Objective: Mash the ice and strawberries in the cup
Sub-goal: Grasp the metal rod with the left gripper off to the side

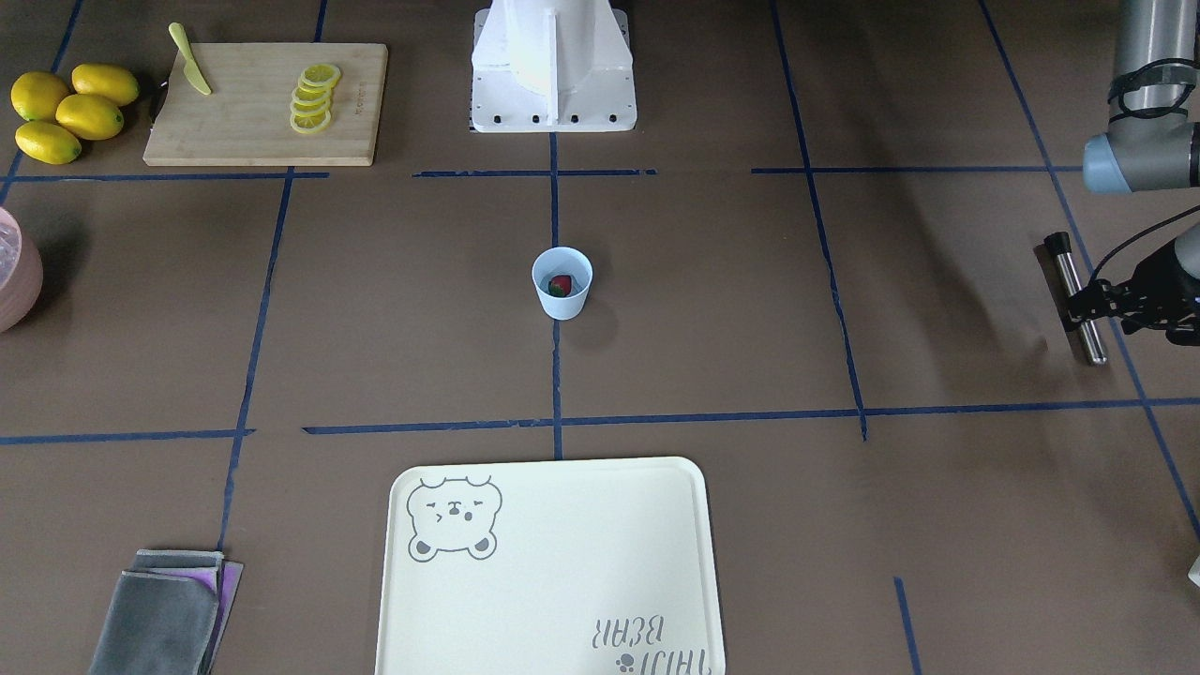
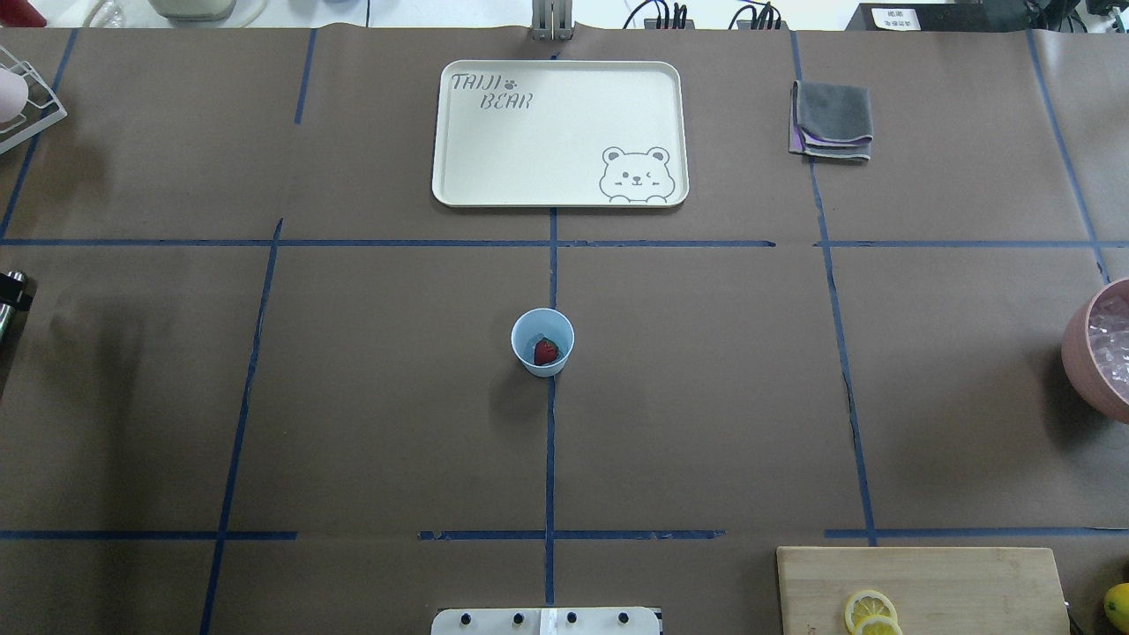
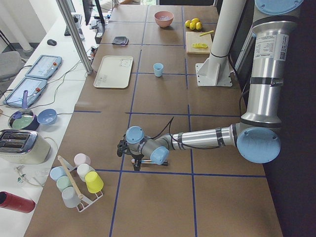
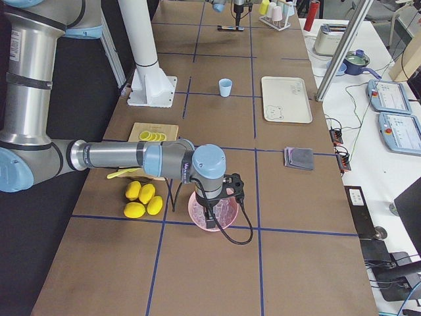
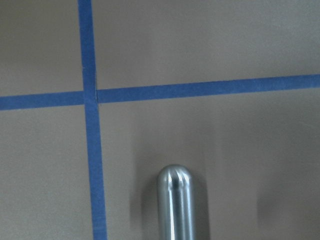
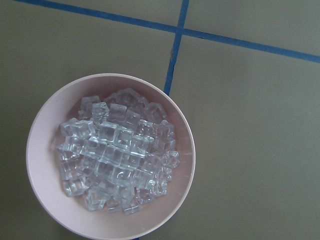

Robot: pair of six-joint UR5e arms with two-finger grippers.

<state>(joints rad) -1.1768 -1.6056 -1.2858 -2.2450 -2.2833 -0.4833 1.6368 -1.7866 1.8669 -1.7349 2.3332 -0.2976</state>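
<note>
While 1 strawberry (image 2: 547, 352) sits in the blue cup (image 2: 527, 339) at frame centre, ice (image 2: 1110, 339) lies in the pink bowl (image 2: 1074, 357) at right edge, nothing mashed; left gripper (image 1: 1102, 302), right gripper (image 4: 212, 217): clenched or not, cannot tell

Bare table (image 2: 706, 397) rings the cup (image 2: 527, 333) (tray (image 2: 547, 141) well apart).
</note>
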